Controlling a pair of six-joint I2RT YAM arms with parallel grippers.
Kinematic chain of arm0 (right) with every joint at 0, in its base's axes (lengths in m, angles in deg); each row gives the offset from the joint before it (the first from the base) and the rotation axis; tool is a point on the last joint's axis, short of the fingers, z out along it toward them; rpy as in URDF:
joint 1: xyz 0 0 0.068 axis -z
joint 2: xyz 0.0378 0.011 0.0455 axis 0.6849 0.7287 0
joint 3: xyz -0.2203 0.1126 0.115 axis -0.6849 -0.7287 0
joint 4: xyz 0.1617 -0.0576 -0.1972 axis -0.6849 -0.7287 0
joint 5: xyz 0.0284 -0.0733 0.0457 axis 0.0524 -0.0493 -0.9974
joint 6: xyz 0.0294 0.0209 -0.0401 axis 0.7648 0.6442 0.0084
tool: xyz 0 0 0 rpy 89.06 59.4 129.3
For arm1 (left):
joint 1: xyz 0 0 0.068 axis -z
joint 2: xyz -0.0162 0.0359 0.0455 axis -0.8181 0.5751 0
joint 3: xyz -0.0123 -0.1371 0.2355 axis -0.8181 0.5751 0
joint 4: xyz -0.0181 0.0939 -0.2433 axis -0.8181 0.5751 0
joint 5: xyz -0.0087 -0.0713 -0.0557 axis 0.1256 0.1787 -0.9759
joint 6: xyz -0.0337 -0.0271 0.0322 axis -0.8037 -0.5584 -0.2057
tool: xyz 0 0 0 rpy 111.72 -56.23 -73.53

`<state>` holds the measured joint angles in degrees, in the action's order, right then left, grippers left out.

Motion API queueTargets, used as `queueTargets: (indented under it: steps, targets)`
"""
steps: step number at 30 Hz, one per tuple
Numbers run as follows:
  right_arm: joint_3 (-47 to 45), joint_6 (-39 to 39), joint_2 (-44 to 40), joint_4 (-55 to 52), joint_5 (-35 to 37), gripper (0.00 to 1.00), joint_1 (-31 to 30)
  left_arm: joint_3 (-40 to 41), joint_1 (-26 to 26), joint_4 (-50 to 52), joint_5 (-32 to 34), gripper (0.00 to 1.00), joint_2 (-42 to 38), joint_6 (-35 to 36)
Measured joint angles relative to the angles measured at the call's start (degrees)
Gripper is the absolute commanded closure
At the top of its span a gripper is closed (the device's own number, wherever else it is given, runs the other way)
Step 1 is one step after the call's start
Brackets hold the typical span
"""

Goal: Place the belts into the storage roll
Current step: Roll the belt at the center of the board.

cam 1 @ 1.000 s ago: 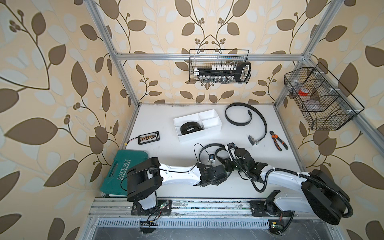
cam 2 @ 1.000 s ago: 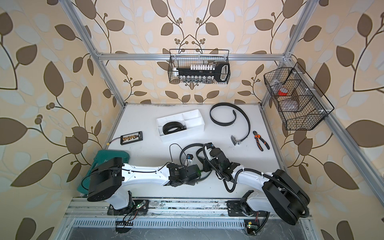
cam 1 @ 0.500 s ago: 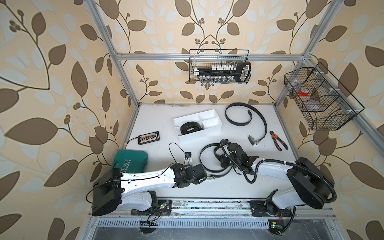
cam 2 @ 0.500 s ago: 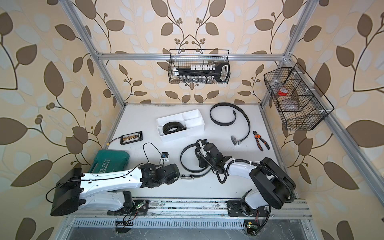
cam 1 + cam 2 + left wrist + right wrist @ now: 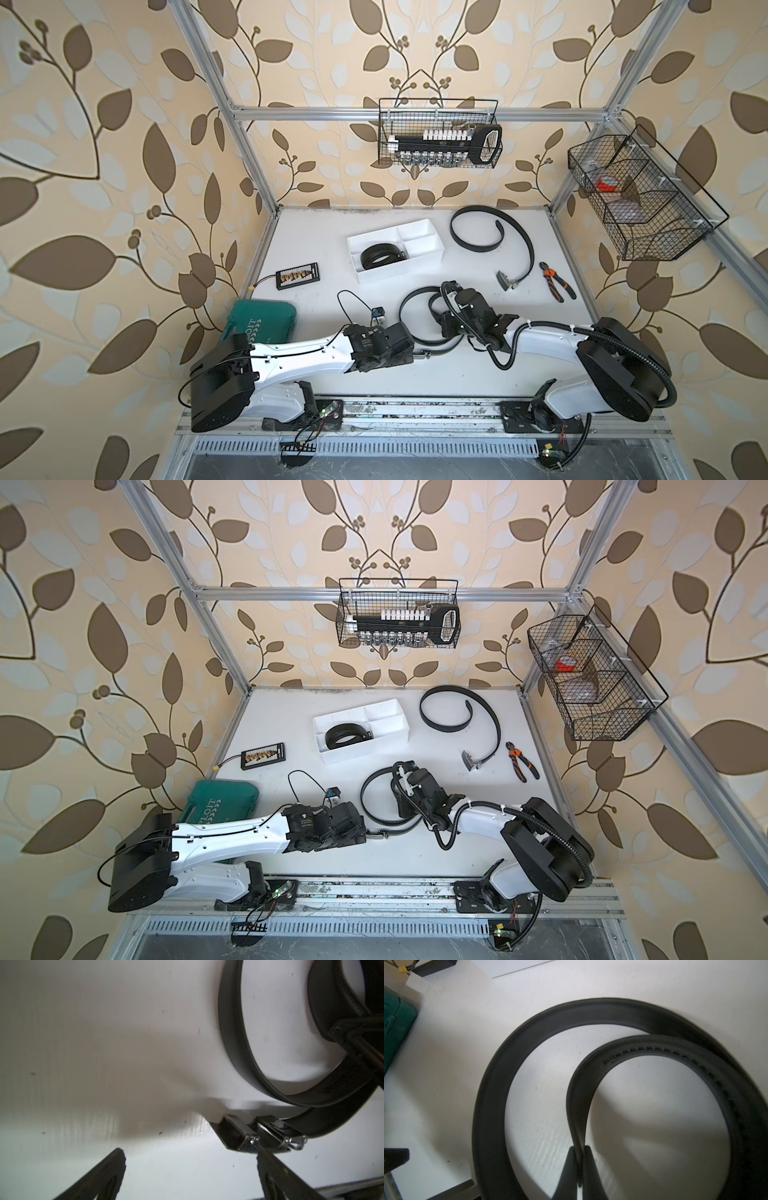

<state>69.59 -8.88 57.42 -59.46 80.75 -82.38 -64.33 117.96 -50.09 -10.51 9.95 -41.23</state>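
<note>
- Left gripper (image 5: 190,1167) spread wide, empty, one finger just beside the buckle (image 5: 239,1136).
- Right gripper (image 5: 579,1152) pinches the looped belt (image 5: 492,1088) on the bench (image 5: 316,232).
- Coiled belt (image 5: 380,257) sits in the tray (image 5: 399,269); third belt (image 5: 530,249) lies beyond.

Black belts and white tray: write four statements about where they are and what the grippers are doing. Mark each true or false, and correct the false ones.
1. A coiled black belt lies inside the white divided plastic tray. True.
2. The right gripper is open and holds nothing. False: it is shut on the strap of the looped black belt in front of the arms.
3. The left gripper is open, and that belt's silver metal buckle is close to one fingertip. True.
4. The uncoiled black belt lies in the tray. False: it lies on the white table beside the tray, and its buckle end is near the orange-handled pliers.
</note>
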Motion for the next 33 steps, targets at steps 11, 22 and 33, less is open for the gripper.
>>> queueTargets:
  steps: [11, 22, 33]
  targets:
    - [-0.5, 0.09, 0.02, 0.55, 0.0, 1.0, 0.0, -0.2, 0.7, -4.22, -3.3, 0.01, 1.53, -1.84]
    - [-0.9, 0.04, 0.02, 0.74, -0.72, 1.0, 1.01, -8.11, 0.76, -1.38, -6.08, 0.01, 10.93, 27.04]
    - [-1.4, 0.07, -0.04, 1.18, -1.99, 1.0, 1.84, -12.87, 1.09, -2.49, -5.31, 0.05, 18.49, 44.68]
